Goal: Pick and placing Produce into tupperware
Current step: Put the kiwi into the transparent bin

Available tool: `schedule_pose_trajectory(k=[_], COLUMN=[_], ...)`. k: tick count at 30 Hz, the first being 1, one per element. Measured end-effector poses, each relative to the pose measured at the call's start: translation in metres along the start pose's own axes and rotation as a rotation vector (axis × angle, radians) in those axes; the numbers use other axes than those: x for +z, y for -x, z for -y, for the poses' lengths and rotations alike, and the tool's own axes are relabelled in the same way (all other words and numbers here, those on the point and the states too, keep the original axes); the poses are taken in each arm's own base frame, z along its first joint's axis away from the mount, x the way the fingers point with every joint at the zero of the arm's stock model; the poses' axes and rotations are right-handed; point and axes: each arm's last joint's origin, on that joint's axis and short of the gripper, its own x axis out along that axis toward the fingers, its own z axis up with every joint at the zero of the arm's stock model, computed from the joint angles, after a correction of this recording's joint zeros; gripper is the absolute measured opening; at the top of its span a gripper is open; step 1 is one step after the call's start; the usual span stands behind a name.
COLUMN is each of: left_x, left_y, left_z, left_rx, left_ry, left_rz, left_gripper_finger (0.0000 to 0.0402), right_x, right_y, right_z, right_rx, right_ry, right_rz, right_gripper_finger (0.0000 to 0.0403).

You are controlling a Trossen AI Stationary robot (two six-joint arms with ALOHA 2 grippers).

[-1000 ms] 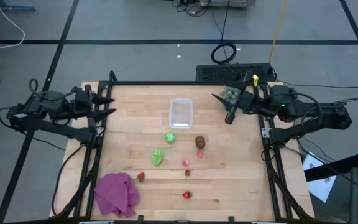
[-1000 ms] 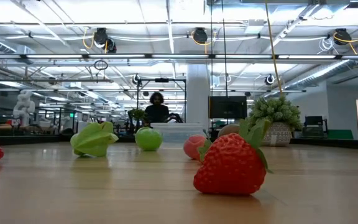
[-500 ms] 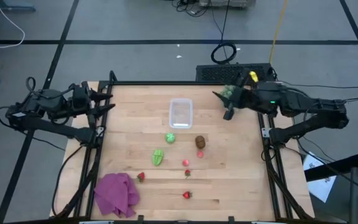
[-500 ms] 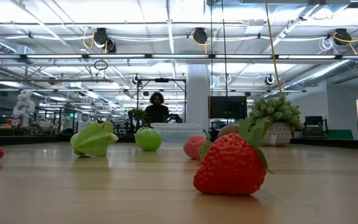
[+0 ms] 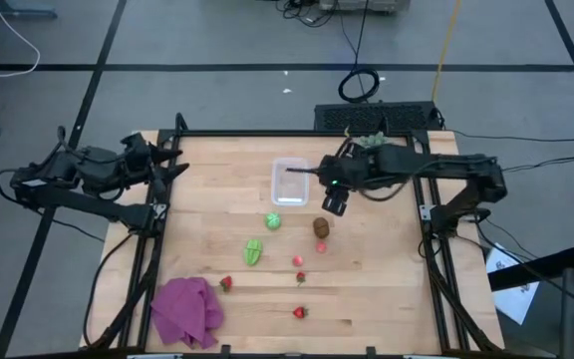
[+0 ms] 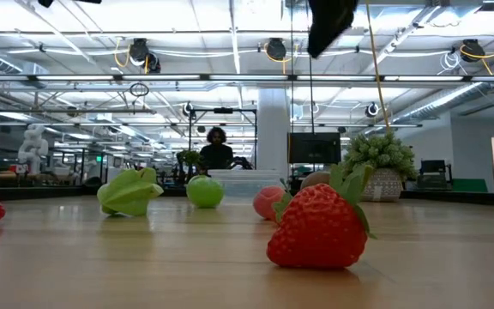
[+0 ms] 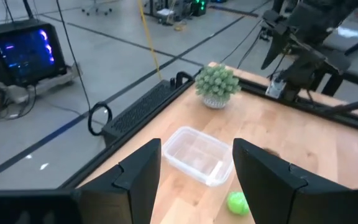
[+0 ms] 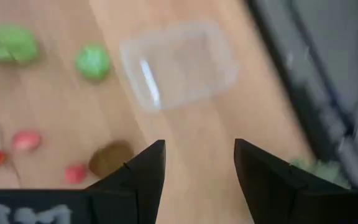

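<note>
The clear tupperware [image 5: 290,181] stands empty on the far middle of the table. Nearer lie a round green piece [image 5: 273,221], a leafy light green piece [image 5: 253,251], the brown kiwi [image 5: 321,227] and several small strawberries, such as one [image 5: 301,278]. My right gripper [image 5: 326,188] hangs open above the table, just right of the tupperware [image 8: 179,64] and beyond the kiwi [image 8: 110,157], touching nothing. In the low view my right gripper [image 6: 331,21] shows at the top, well above the produce. My left gripper [image 5: 172,165] waits open at the left edge, facing the tupperware [image 7: 197,155].
A spiky pale-green plant [image 5: 372,142] stands at the far right corner, partly under my right arm. A purple cloth [image 5: 185,311] lies at the near left corner. A black frame rail [image 5: 267,134] borders the table. A person [image 6: 217,148] sits far behind.
My right arm has swung from the far right corner beside the plant toward the table's middle, and its gripper now hangs to the right of the tupperware and above the kiwi's far side. The produce and the tupperware have stayed in place.
</note>
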Motion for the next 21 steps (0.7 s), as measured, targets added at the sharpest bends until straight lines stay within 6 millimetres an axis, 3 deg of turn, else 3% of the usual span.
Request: schedule_pose_trajectory(k=[8, 21], left_x=[-0.008, -0.018], left_y=[-0.004, -0.003], left_z=[0.0, -0.003], left_rx=[0.029, 0.063], left_ry=[-0.049, 0.052], left_rz=[-0.09, -0.184], left_gripper_finger=[0.0205, 0.0205], right_x=[0.001, -0.003], right_y=[-0.002, -0.013], right_z=[-0.005, 0.0], right_rx=[0.028, 0.112], right_ry=[-0.284, -0.79], right_rz=[-0.009, -0.154], right_gripper_finger=[0.018, 0.018])
